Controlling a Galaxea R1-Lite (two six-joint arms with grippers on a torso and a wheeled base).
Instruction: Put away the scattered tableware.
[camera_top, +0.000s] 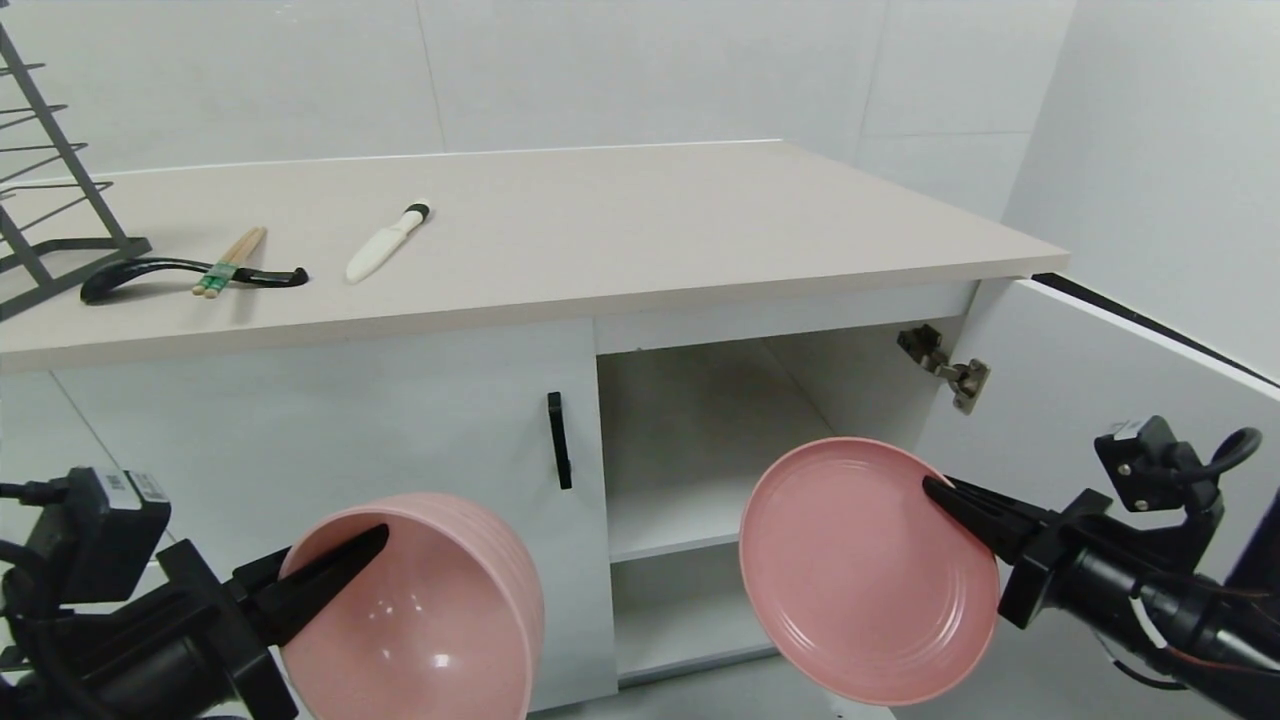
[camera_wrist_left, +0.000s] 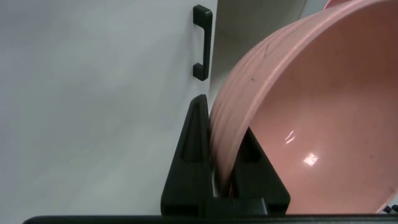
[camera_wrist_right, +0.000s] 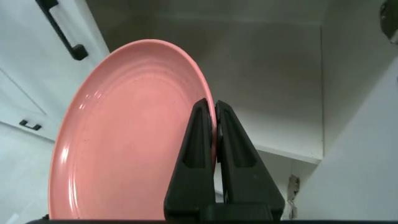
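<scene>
My left gripper (camera_top: 350, 555) is shut on the rim of a pink bowl (camera_top: 430, 615), held low in front of the closed cabinet door (camera_top: 330, 440); the wrist view shows its fingers (camera_wrist_left: 199, 143) pinching the bowl (camera_wrist_left: 311, 112) wall. My right gripper (camera_top: 945, 495) is shut on the edge of a pink plate (camera_top: 860, 570), tilted on edge before the open cabinet compartment (camera_top: 700, 430). The plate (camera_wrist_right: 130, 124) faces away from the shelf in the right wrist view. On the counter lie a black ladle (camera_top: 150, 272), wooden chopsticks (camera_top: 230, 260) and a white knife (camera_top: 385, 243).
A dark wire rack (camera_top: 45, 180) stands at the counter's far left. The open cabinet door (camera_top: 1100, 400) swings out at the right beside my right arm. A shelf (camera_top: 680, 515) divides the open compartment. A black handle (camera_top: 558, 440) sits on the closed door.
</scene>
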